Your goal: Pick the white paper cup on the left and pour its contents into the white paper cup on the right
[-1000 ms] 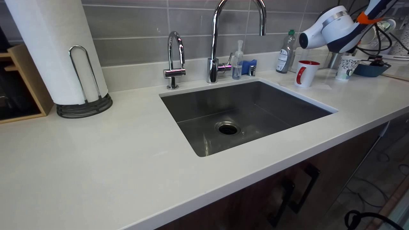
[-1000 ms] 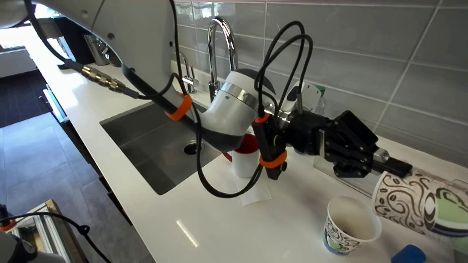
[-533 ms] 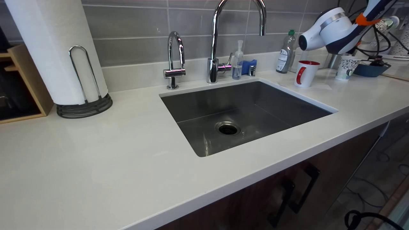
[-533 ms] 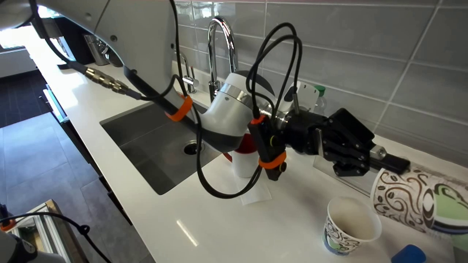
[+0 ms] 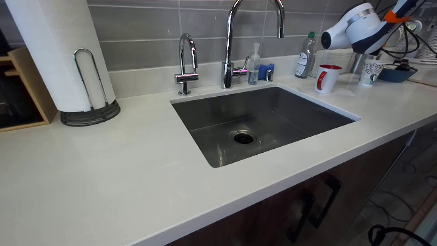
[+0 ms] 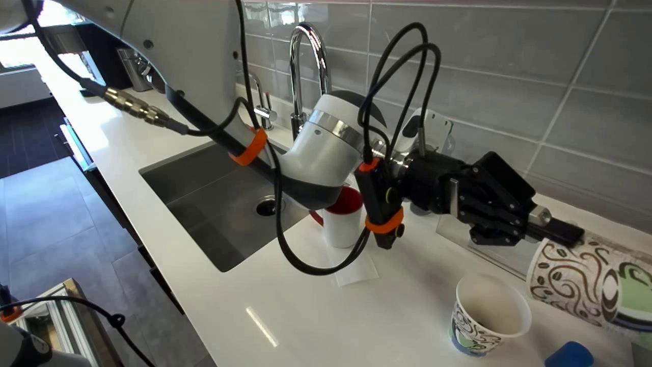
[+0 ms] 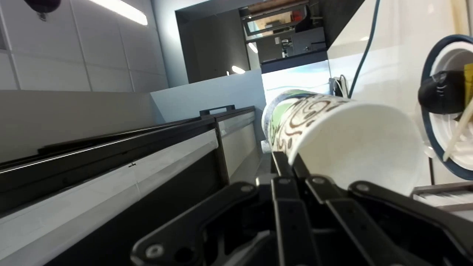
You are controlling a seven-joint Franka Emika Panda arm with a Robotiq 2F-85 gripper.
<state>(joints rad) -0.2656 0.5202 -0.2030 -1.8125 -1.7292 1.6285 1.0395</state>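
Apparently mid-pour, a tipped paper cup (image 6: 575,283), white with brown swirls, hangs nearly sideways above the counter (image 6: 356,326); it is likely the task's left-hand cup. Near it, an upright paper cup (image 6: 476,326) with a matching print stands on that surface, presumably placed to catch the contents; whether the tilted mouth sits right over it, or anything flows, cannot be told. The hand (image 7: 289,158) is clenched on the tipped paper cup's rim, only the thin wall between its nearly meeting jaws, probably so the body is free to tilt.
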